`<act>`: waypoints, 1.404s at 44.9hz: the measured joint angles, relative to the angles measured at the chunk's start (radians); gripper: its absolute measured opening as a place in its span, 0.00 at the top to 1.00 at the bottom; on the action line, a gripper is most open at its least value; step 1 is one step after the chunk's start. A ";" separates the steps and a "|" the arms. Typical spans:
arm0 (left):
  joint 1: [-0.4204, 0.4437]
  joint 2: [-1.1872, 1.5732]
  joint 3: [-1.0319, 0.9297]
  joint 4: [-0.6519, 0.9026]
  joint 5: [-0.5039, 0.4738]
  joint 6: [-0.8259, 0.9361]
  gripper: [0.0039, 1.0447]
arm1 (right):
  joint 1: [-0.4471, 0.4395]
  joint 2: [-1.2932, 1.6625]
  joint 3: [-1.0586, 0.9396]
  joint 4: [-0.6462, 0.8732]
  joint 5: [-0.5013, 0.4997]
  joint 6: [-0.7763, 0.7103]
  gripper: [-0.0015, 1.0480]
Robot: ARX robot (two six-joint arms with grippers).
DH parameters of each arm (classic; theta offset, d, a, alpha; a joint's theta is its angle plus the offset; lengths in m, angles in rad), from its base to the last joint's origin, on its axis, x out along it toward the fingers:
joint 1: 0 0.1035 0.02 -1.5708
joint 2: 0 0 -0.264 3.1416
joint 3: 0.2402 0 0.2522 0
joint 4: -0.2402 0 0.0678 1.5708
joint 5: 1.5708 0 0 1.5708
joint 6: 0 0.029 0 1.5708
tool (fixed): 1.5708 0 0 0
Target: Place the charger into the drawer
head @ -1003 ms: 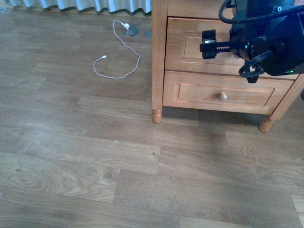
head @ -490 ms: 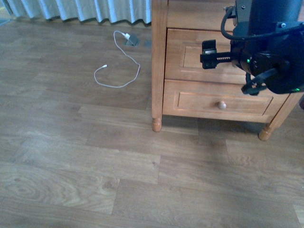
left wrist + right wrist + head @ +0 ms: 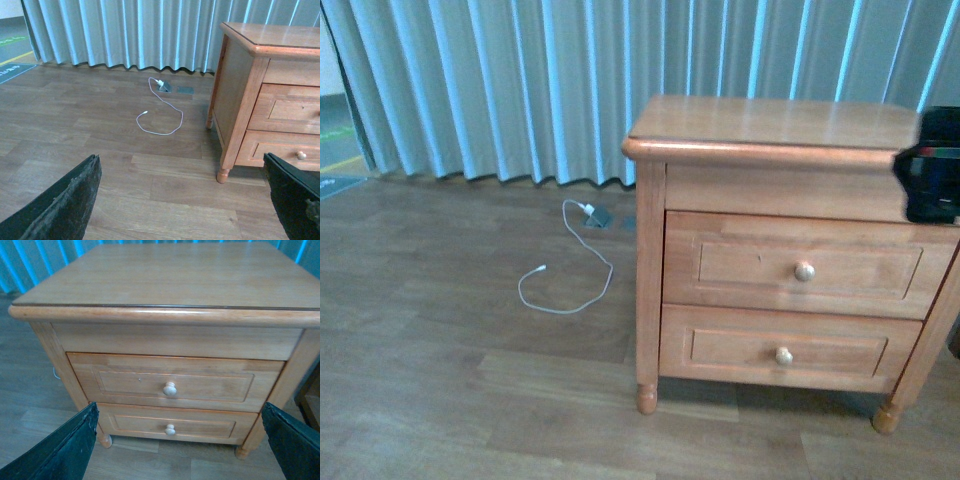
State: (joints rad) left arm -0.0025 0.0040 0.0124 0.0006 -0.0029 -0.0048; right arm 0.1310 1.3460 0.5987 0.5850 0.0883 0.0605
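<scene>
Because the drawer [image 3: 170,382] was shut and the charger was on the floor, both grippers, the left gripper [image 3: 180,210] and the right gripper [image 3: 177,450], had their jaws spread wide and held nothing.

A black, boxy piece of the right arm [image 3: 933,165] is showing at the front view's right edge, with a thin red line across it. In both wrist views, the tool fingers [image 3: 65,205] [image 3: 57,450] are appearing as dark, matte, wedge-shaped slabs with a faintly mottled, greenish-black surface.
</scene>
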 joint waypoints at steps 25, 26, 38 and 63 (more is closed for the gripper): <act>0.000 0.000 0.000 0.000 0.000 0.000 0.06 | -0.203 -0.857 -0.337 -0.482 -0.114 0.095 0.08; 0.000 0.000 0.000 0.000 0.000 0.000 0.06 | -0.199 -0.858 -0.341 -0.474 -0.109 0.092 0.09; 0.000 0.000 0.000 0.000 0.000 0.000 0.06 | -0.135 -0.946 -0.460 -0.324 -0.089 -0.041 0.52; 0.000 0.000 0.000 0.000 0.000 0.000 0.06 | -0.134 -1.123 -0.557 -0.403 -0.090 -0.058 0.98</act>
State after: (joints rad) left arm -0.0029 0.0040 0.0124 0.0006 -0.0025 -0.0044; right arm -0.0029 0.2230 0.0414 0.1822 -0.0013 0.0021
